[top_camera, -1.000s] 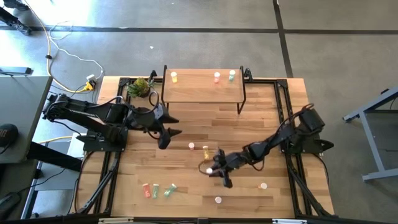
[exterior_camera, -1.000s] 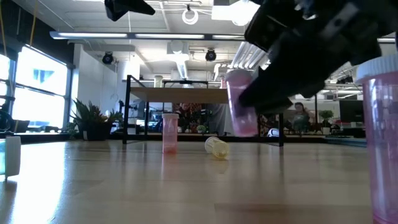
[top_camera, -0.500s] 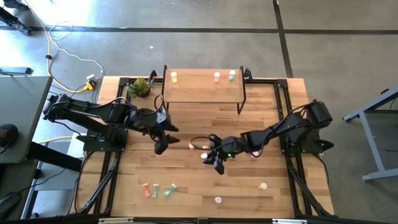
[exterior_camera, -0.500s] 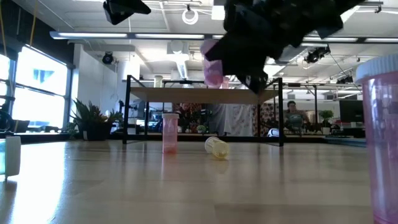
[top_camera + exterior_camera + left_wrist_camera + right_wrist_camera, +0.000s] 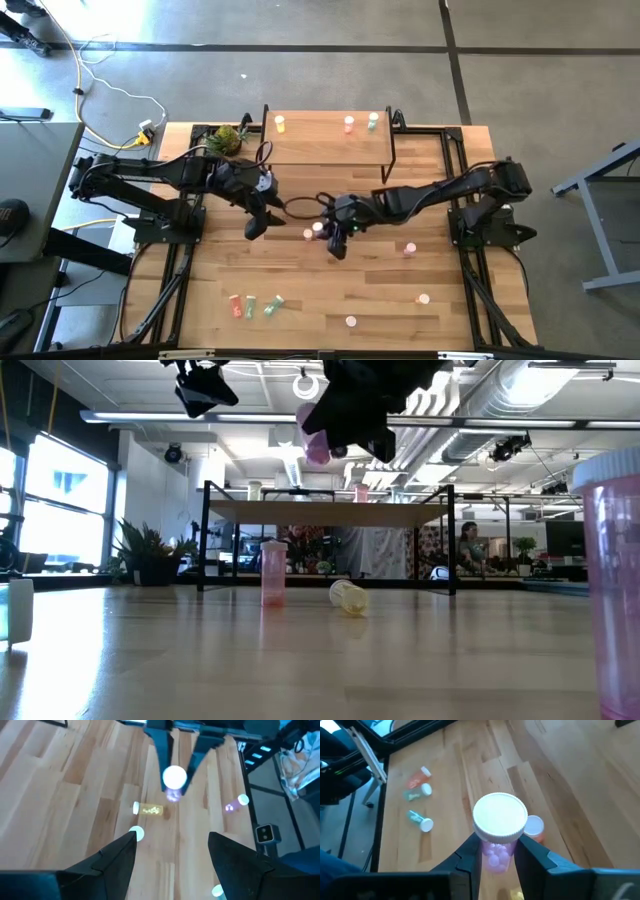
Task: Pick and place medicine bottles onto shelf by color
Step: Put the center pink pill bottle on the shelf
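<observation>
Now the pink bottle (image 5: 499, 827) is up off the table!
Right gripper (image 5: 335, 232) pinches it, carried higher and leftward since a second ago, mid-table short of the shelf (image 5: 325, 139); left gripper (image 5: 258, 212), fingers spread, hovers nearby.

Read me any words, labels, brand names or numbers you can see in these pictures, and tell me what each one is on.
None can be read.
The pink bottle in the right hand: no legible label.
The shelf and the other bottles on the table: no readable text.
</observation>
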You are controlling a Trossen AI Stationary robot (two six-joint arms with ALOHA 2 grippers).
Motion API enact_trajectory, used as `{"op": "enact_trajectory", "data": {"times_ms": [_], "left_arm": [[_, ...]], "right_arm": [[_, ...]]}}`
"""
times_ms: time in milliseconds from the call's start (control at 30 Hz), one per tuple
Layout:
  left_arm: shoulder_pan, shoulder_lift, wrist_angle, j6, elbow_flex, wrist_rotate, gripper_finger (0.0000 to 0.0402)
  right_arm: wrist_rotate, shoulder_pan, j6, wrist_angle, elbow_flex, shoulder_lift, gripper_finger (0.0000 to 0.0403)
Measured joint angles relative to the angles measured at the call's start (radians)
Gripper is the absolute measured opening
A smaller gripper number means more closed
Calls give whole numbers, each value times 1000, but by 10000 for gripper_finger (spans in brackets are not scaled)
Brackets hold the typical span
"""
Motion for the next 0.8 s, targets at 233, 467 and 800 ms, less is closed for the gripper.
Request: {"op": "enact_trajectory", "data": {"times_ms": [233, 467, 800], "left_arm": [[0, 50, 12, 30, 0, 31, 239], [-10, 146, 107, 34, 0, 59, 239], [-17, 261, 285, 7, 0, 112, 239]], "right_arm": [[-68, -27, 25, -29, 23, 0, 85], [-97, -25, 26, -35, 23, 1, 85], [-114, -25, 22, -62, 23, 1, 85]]}}
